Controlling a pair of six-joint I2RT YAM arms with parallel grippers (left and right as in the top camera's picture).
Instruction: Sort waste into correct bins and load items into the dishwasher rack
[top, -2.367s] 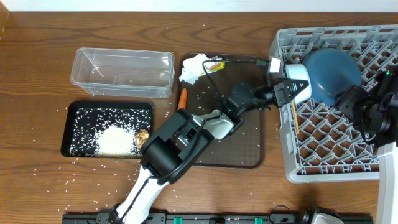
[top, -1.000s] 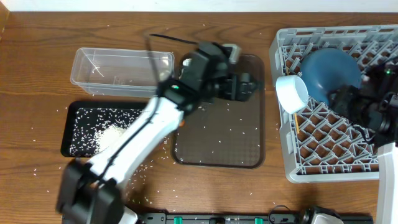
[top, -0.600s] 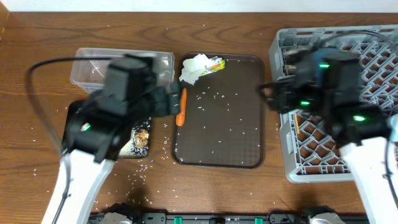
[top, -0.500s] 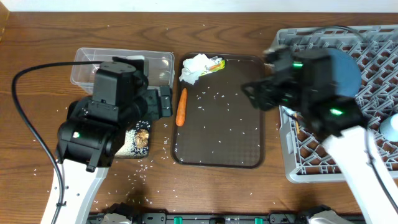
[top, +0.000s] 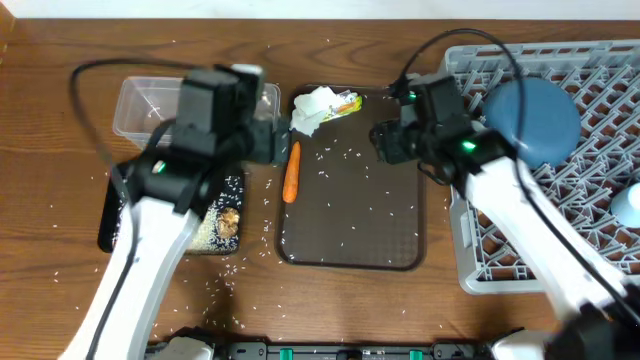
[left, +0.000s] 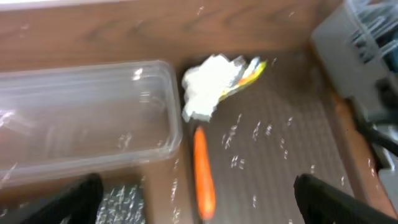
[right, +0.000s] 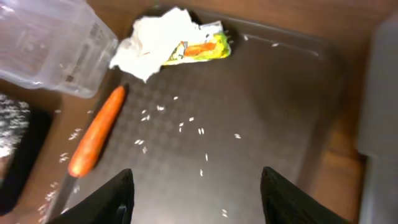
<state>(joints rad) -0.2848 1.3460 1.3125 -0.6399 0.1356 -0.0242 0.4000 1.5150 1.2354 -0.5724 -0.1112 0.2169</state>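
Observation:
A crumpled white napkin with a yellow-green wrapper (top: 320, 105) (left: 211, 84) (right: 155, 37) lies at the brown tray's far left corner. Just below it, an orange carrot (top: 291, 172) (left: 203, 174) (right: 96, 140) lies on the tray's left rim. My left gripper (top: 278, 148) (left: 198, 199) hangs open and empty above the carrot, beside the clear tub (top: 150, 105) (left: 81, 118). Over the tray's right part my right gripper (top: 385, 142) (right: 196, 193) is open and empty. The black tray (top: 115, 225) holds rice and brownish scraps (top: 228, 222). A dark-blue bowl (top: 535, 120) and a light-blue cup (top: 628, 205) sit in the grey rack (top: 520, 250).
The brown serving tray (top: 350, 250) (right: 267, 93) carries scattered rice grains. More grains are strewn over the wooden table (top: 60, 270) in front of the black tray. The right arm crosses the rack's left edge.
The right arm has swung left from the rack to above the brown tray. The left arm has moved from the rack's left edge toward the tub and carrot.

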